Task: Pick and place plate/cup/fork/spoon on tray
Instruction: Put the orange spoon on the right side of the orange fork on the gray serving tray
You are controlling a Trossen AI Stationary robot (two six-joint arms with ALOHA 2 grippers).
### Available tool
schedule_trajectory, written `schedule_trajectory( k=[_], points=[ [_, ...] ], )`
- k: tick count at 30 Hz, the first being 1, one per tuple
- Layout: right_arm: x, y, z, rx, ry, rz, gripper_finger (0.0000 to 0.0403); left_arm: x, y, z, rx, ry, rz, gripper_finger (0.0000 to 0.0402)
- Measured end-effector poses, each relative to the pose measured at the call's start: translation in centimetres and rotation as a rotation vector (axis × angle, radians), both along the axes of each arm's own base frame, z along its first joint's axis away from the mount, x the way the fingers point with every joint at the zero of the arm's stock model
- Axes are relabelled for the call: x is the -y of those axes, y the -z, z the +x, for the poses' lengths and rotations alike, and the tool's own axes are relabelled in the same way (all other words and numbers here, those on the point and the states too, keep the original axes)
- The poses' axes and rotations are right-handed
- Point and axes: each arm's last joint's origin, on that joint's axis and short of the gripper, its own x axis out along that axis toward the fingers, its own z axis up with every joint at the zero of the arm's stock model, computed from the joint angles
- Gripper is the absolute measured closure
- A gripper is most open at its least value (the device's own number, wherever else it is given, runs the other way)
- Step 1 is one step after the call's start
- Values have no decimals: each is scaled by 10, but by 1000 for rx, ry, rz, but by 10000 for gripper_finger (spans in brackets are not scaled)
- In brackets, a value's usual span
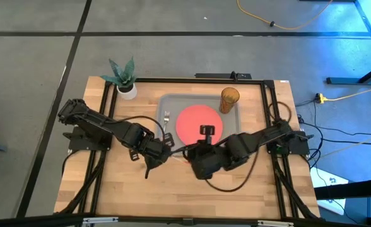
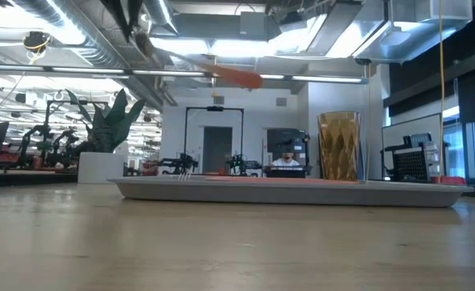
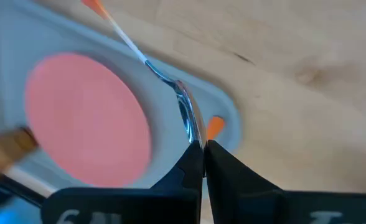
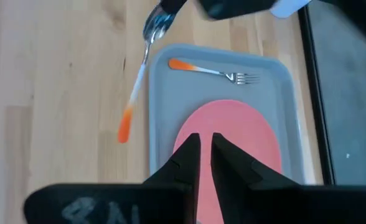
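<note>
Nearest us, our left gripper (image 4: pixel 170 9) is clamped on the bowl of the spoon (image 4: pixel 139 71), which hangs above the wood at the near edge of the tray (image 4: pixel 281 81). It is light, stiff and slick; held by the rounded bowl it may swivel, so we judge the handle neck a surer hold. Our right gripper (image 4: pixel 205 146), fingers slightly apart and empty, hovers over the plate (image 4: pixel 233 127) on the tray. The fork (image 4: pixel 211 70) lies on the tray's left side. Farthest, the cup (image 1: pixel 229 99) stands in the tray's far right corner.

Two black jointed arms trailing black cables.
</note>
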Motion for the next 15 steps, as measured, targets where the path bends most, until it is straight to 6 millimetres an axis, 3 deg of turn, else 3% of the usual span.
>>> schedule_trajectory(
  k=[5, 10, 15],
  points=[
    [-1, -24, -21, 55, -19, 18, 361, -2, 0, 3, 5, 166, 70, 401],
    [4, -45, -40, 107, -28, 36, 361, -4, 18, 10, -56, 309, 246, 401],
    [11, -59, -52, 157, 5, 53, 361, -15, 37, 19, -122, 297, 285, 401]
  ],
)
